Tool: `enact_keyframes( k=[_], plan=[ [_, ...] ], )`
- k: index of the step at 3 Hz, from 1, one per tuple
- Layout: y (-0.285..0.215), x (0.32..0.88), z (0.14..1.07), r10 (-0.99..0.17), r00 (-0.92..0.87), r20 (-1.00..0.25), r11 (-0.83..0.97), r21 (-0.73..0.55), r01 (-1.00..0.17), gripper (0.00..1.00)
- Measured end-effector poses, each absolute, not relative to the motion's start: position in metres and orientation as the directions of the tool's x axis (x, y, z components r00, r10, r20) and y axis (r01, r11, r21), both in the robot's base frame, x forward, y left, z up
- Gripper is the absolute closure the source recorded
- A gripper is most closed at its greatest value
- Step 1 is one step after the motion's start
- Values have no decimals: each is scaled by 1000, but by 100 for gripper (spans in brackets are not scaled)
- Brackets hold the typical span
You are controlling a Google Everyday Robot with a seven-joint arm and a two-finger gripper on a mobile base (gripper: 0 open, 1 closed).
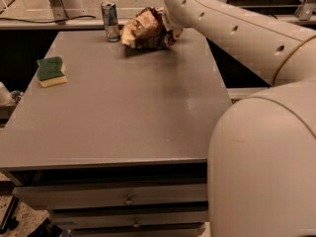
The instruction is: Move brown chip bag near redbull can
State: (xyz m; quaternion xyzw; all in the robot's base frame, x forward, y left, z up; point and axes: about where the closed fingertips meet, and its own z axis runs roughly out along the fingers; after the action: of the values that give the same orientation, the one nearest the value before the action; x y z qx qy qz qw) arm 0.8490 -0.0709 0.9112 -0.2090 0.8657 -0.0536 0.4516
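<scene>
The gripper (169,27) is at the far edge of the table (123,112), at the end of the white arm (237,28) that reaches in from the near right of the view. It is mostly hidden behind the arm's last link, so whether it is open or closed cannot be told. The brown chip bag (145,28) lies crumpled right against the gripper, on its side toward the redbull can (110,21). The can stands upright just past the bag's far end from the gripper, near the bag with a narrow gap between them. A green-and-yellow sponge (51,71) lies well apart from the gripper, nearer the camera and toward the table's left edge. Under the tabletop, well below the gripper, are drawers (128,200) with small knobs.
</scene>
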Motion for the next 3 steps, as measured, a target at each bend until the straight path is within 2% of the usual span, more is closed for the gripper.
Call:
enact_keyframes(
  k=[2, 3],
  plan=[
    [-74, 846, 908, -418, -509, -753, 903, -282, -324, 12],
    [-74, 847, 904, -421, -516, -746, 899, -271, -343, 0]
  ],
)
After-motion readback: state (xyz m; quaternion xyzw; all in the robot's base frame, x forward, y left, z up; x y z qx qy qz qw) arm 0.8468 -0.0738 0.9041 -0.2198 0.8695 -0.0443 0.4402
